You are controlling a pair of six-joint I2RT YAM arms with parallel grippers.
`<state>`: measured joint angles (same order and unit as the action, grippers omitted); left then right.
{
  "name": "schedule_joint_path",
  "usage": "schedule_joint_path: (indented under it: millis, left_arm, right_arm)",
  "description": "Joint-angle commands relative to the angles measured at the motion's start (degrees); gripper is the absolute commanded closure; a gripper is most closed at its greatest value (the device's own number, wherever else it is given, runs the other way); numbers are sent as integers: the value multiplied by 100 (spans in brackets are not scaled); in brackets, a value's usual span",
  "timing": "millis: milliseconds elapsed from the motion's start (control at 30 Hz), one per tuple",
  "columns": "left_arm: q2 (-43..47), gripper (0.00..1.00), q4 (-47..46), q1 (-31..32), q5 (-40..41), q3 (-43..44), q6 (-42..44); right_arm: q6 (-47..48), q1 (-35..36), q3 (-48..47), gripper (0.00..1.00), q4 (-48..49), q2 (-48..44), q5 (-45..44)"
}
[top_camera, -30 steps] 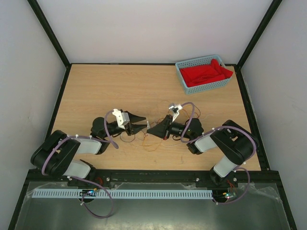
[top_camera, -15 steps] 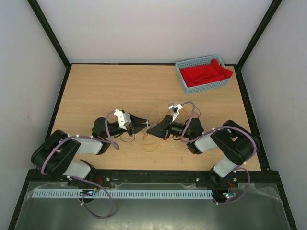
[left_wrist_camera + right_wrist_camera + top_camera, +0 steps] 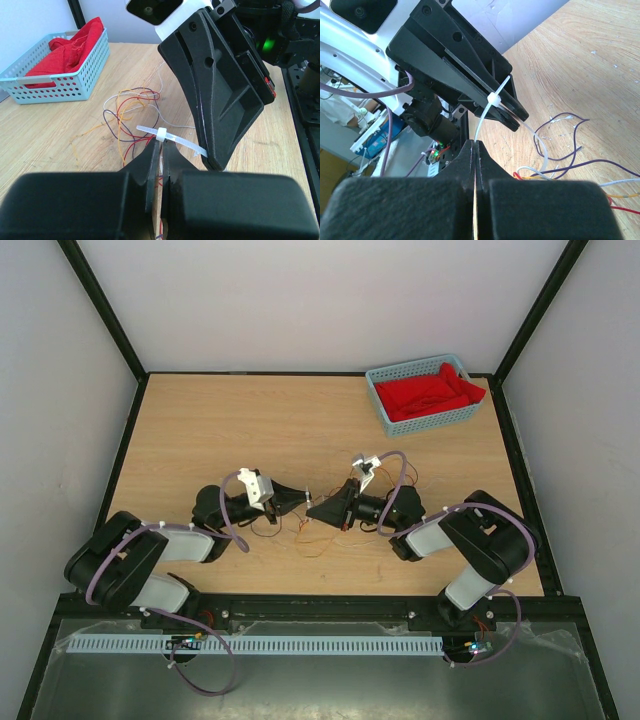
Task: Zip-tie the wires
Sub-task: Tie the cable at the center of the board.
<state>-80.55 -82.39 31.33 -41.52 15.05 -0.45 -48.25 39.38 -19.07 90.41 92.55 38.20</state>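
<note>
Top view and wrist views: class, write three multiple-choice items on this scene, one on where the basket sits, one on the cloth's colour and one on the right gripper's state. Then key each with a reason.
1. Where on the table is the basket?
A. Far right corner
B. Near left corner
C. Between the arms

2. What colour is the cloth in it?
A. Blue
B. Red
C. White

3. How is the right gripper?
A. Wide open over the basket
B. Open, holding nothing
C. Shut on the zip tie

Key:
1 A: the top view shows the basket at the far right corner.
2 B: red folds fill the basket.
3 C: the right wrist view shows the white strap running in between its closed fingers.
</note>
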Motion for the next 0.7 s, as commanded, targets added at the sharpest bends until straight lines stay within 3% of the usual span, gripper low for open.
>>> schedule_joint_path:
  millis: [0,667]
  left_arm:
    - [7,96,-246,31,41,77,4]
    - [-56,100,-242,31,78,60,18]
  right_arm:
    - [-22,-35,-89,98,535,-61,-38]
    - [167,-44,-21,80,116,-122,-108]
